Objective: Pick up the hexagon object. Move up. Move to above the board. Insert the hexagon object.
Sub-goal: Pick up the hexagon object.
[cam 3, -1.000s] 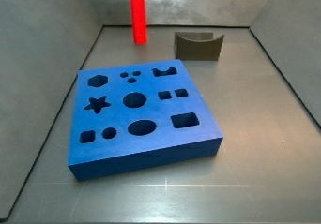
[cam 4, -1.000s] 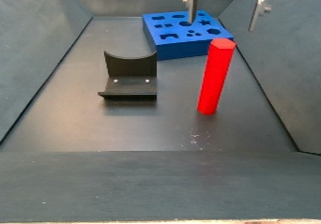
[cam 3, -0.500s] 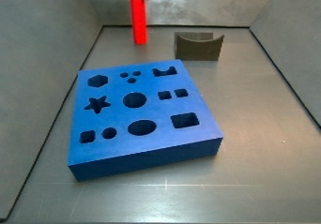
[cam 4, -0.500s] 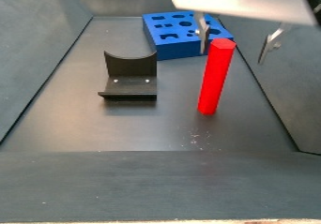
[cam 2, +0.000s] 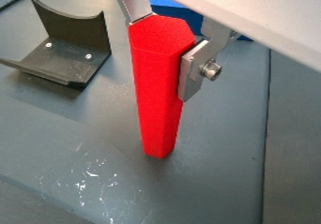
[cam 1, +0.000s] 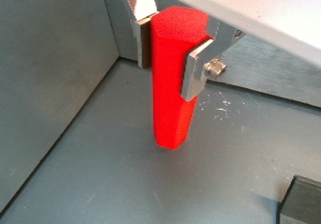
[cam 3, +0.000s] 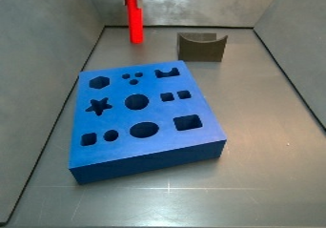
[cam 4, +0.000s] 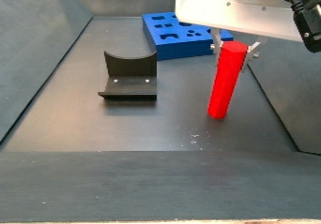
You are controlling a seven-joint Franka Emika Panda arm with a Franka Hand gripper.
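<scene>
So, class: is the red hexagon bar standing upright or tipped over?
Upright: the hexagon object stands on end on the floor, the gripper straddling its top in both wrist views.

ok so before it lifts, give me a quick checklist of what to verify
1. Hand around the top of the hexagon object: ok, a finger plate sits on each side in both wrist views.
2. Fingers fully clamped on it: cannot tell, though they look in contact.
3. Hexagon object upright: ok, it stands vertical on the floor in a side view.
4. Fixture clear of the bar: ok, it stands apart.
5. Board holes unobstructed: ok, nothing lies on it.
6. Bar already lifted: not ok, its base looks on the floor.
</scene>
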